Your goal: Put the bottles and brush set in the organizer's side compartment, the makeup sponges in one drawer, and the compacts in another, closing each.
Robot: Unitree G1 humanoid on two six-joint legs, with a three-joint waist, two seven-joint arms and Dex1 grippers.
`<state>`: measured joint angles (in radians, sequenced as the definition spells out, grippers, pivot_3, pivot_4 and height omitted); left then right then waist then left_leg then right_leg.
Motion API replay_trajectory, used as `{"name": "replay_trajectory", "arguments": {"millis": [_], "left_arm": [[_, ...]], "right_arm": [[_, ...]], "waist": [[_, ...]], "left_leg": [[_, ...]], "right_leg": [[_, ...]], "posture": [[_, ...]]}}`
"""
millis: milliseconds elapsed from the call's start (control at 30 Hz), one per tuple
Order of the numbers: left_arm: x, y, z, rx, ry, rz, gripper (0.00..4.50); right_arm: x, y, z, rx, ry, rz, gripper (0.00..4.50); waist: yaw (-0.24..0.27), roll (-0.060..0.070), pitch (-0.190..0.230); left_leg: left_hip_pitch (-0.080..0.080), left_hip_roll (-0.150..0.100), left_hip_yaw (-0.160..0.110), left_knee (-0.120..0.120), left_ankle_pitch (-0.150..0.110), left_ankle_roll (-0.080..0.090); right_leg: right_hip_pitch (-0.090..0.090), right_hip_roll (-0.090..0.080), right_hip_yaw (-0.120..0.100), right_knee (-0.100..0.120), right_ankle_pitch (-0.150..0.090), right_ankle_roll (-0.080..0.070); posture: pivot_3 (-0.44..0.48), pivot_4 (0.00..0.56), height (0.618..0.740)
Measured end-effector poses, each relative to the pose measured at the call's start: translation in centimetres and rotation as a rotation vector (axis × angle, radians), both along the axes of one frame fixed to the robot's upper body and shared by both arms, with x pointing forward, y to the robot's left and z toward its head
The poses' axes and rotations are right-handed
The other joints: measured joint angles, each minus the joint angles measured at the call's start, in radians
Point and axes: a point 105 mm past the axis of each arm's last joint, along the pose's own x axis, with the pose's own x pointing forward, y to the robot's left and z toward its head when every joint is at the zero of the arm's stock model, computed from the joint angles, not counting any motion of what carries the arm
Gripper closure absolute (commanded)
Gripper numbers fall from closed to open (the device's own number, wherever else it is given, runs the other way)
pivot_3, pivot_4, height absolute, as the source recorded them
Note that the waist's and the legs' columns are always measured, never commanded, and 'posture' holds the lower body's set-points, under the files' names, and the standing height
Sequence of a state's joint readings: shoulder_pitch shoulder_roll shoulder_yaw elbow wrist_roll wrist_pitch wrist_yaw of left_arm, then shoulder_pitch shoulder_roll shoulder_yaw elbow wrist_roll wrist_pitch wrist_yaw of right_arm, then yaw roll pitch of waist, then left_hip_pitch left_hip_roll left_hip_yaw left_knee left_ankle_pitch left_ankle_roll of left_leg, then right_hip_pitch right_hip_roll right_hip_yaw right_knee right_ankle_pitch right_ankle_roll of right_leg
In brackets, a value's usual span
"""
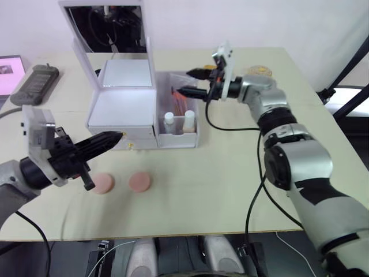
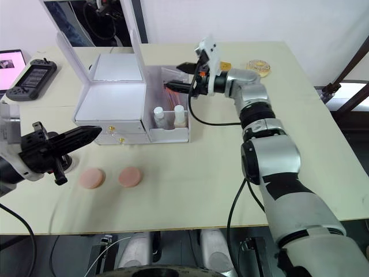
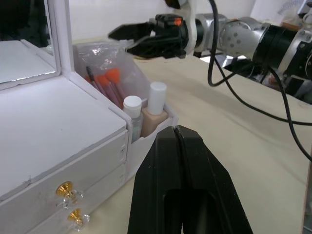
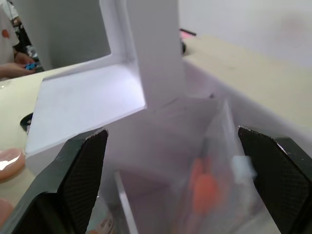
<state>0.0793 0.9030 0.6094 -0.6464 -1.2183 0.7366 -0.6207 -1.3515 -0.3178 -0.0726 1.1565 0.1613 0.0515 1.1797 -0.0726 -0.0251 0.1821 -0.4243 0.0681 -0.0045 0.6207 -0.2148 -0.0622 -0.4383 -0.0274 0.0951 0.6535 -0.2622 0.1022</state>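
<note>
1. The organizer (image 1: pixel 121 112) is a white box with its mirrored lid raised, two drawers with small gold knobs (image 3: pixel 65 190) on its front, both pushed in, and an open side compartment (image 1: pixel 179 136) on the side toward the right gripper.
2. In that compartment stand two bottles (image 3: pixel 148 109), a clear one and a beige one, both white-capped; behind them leans the brush set (image 3: pixel 105 80), orange-tipped brushes in a clear plastic bag.
3. The right gripper (image 1: pixel 193 81) hangs just above the bag with its fingers spread wide, holding nothing.
4. The left gripper (image 1: pixel 112 139) has its fingers pressed together and empty, its tip in the air in front of the organizer, clear of the drawer fronts and knobs.
5. Two round pink compacts lie flat on the table (image 1: pixel 202 190), side by side and apart, just below the left gripper.
6. A compact (image 2: pixel 258 67) sits on the table beyond the right arm, well apart from the organizer.
</note>
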Motion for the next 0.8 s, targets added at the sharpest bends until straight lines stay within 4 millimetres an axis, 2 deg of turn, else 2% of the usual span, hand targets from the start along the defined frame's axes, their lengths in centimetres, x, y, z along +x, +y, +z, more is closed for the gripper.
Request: {"name": "replay_trajectory", "arguments": {"millis": [200, 333, 433, 567, 633, 700, 800], "left_arm": [[0.1, 0.0, 0.1, 0.001, -0.005, -0.006, 4.50], [0.3, 0.0, 0.2, -0.005, -0.006, -0.019, 4.50], [0.6, -0.2, 0.2, -0.004, -0.006, -0.029, 4.50], [1.0, -0.1, 0.1, 0.007, -0.011, -0.031, 4.50], [1.1, -0.3, 0.1, 0.016, -0.018, -0.042, 4.50], [1.1, -0.4, 0.0, 0.026, -0.020, -0.047, 4.50], [1.2, -0.2, -0.1, 0.036, -0.023, -0.045, 4.50]], "right_arm": [[-0.6, -1.1, 3.7, 0.005, -0.149, -0.013, 0.02], [-2.3, -0.5, 6.3, -0.047, -0.277, 0.031, 0.02], [-3.2, 0.7, 5.6, -0.154, -0.324, 0.056, 0.73], [-3.5, 1.9, 0.9, -0.365, -0.302, 0.067, 2.56], [-3.5, 2.4, 0.0, -0.435, -0.314, 0.064, 3.52], [-3.5, 2.5, 0.1, -0.494, -0.364, 0.042, 4.45], [-3.2, 2.4, 0.5, -0.601, -0.451, 0.006, 4.45]], "waist": [[-0.002, 0.000, 0.000], [0.000, 0.000, 0.000], [0.000, 0.000, 0.000], [0.002, 0.000, 0.000], [0.001, 0.001, 0.000], [0.002, 0.001, 0.000], [0.001, 0.001, 0.000]], "left_leg": [[0.000, 0.000, 0.000, 0.000, 0.000, 0.000], [0.000, 0.000, 0.000, 0.000, 0.000, 0.000], [0.001, 0.000, 0.000, 0.001, 0.000, 0.000], [0.000, 0.000, 0.000, 0.002, 0.000, 0.000], [0.000, 0.000, 0.000, 0.003, 0.000, 0.000], [0.000, 0.000, 0.000, 0.002, 0.000, 0.000], [0.000, 0.000, 0.000, 0.002, 0.000, 0.000]], "right_leg": [[0.000, 0.000, 0.000, 0.001, 0.000, 0.000], [0.000, 0.000, 0.000, 0.001, 0.000, 0.000], [0.000, 0.000, 0.000, 0.002, 0.000, 0.000], [0.000, 0.000, 0.000, 0.002, 0.000, 0.000], [-0.001, 0.000, 0.000, 0.002, 0.000, 0.000], [-0.001, 0.000, 0.000, 0.002, 0.000, 0.000], [-0.001, 0.000, 0.000, 0.002, 0.000, 0.000]], "posture": [[0.000, 0.150, 0.740], [0.000, 0.150, 0.740], [0.000, 0.150, 0.740], [0.000, 0.150, 0.740], [0.000, 0.150, 0.740], [0.000, 0.150, 0.740], [0.000, 0.150, 0.740]]}}
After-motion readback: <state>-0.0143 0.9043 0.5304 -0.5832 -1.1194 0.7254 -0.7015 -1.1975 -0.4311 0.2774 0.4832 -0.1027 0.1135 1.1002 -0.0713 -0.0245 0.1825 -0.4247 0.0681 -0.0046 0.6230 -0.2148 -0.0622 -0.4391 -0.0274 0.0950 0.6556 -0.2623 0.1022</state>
